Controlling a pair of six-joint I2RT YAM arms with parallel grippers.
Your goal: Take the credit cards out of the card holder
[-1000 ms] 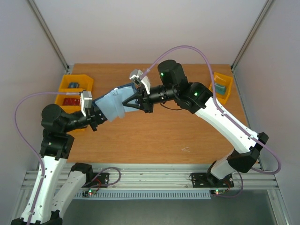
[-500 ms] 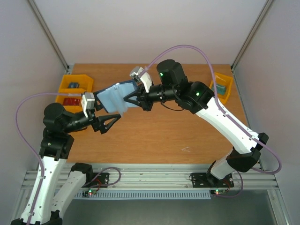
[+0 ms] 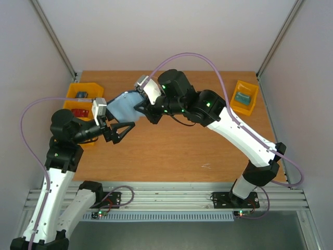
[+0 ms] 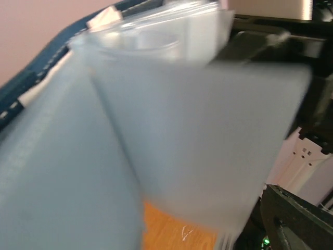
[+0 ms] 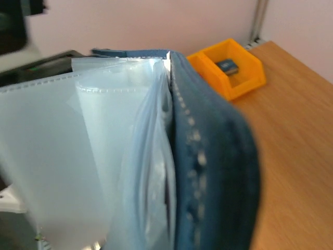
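Released by the left fingers (image 3: 124, 126), now spread just below it, card holder (image 3: 120, 108) hangs pinched in right fingers (image 3: 143, 110).

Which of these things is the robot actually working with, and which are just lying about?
In use: card holder, held by the right gripper; left gripper, open near it.
Lying about: left yellow bins at the table edge; right yellow bin.

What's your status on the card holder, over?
Left hand open, near the card holder. Right hand shut on it, lifted off the table, hanging open. No card seen out. Nothing in the way.
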